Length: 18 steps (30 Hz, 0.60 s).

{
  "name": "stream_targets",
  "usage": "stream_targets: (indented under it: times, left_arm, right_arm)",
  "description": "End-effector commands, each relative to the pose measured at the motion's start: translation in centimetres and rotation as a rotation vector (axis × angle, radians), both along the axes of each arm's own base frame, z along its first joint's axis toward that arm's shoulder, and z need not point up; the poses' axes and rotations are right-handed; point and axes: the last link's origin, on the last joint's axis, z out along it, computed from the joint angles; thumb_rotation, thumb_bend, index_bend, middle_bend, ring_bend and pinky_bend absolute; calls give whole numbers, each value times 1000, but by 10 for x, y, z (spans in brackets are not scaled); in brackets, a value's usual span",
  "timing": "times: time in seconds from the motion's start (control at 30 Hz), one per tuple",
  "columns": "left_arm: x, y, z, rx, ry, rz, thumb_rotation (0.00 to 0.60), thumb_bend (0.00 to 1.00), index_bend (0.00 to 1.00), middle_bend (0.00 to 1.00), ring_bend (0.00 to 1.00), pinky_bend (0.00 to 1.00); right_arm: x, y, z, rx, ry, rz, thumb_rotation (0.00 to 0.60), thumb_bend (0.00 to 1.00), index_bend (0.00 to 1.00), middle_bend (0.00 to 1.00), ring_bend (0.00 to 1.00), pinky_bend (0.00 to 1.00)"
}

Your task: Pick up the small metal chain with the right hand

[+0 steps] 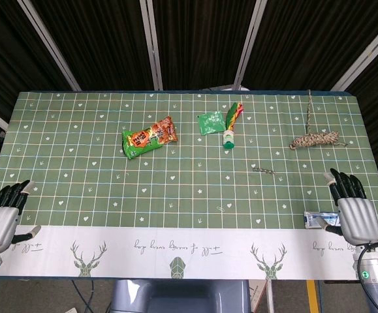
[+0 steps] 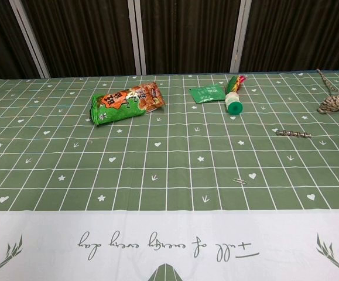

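The small metal chain [image 1: 263, 170] lies stretched out on the green tablecloth right of centre; the chest view shows the chain [image 2: 293, 134] at its right side. My right hand [image 1: 353, 207] hovers over the table's right front edge, fingers apart, holding nothing, well to the right of and nearer than the chain. My left hand [image 1: 2, 215] hovers over the left front edge, fingers apart and empty. Neither hand appears in the chest view.
A green and orange snack bag [image 1: 149, 137], a small green packet [image 1: 210, 122], a green-capped tube [image 1: 230, 135] and a coiled rope [image 1: 315, 138] lie further back. A paper clip [image 1: 222, 208] lies near the front. A small blue-white packet [image 1: 319, 220] sits by my right hand.
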Motion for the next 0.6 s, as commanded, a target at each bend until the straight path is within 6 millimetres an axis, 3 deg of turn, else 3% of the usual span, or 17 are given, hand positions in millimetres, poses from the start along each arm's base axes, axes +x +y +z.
stream_targets:
  times: [0.03,0.27,0.37,0.47,0.6]
  left_arm:
    - [0,0,0,0,-1,3,600,143,0,0,0,0]
    - [-1,1,-1,2,-8,14,600,142,0,0,0,0]
    - [-1,2,-1,3,-13,20,600,142,0,0,0,0]
    - [-1,2,-2,-2,-11,22,600,141,0,0,0,0]
    - [-1,4,-2,1,-10,21,600,142,0,0,0,0]
  right_arm:
    - [0,-1,-1,1,-1,-4,600,94,41,0,0,0]
    - [4,-17,-9,0,-73,-63,600,109,75,0,0,0]
    - [9,-34,-14,-8,-117,-93,600,119,170,12,0,0]
    - [15,-53,-22,-24,-143,-106,600,129,325,113,0,0]
    - [21,-79,-44,-5,-126,-123,600,134,404,172,0,0]
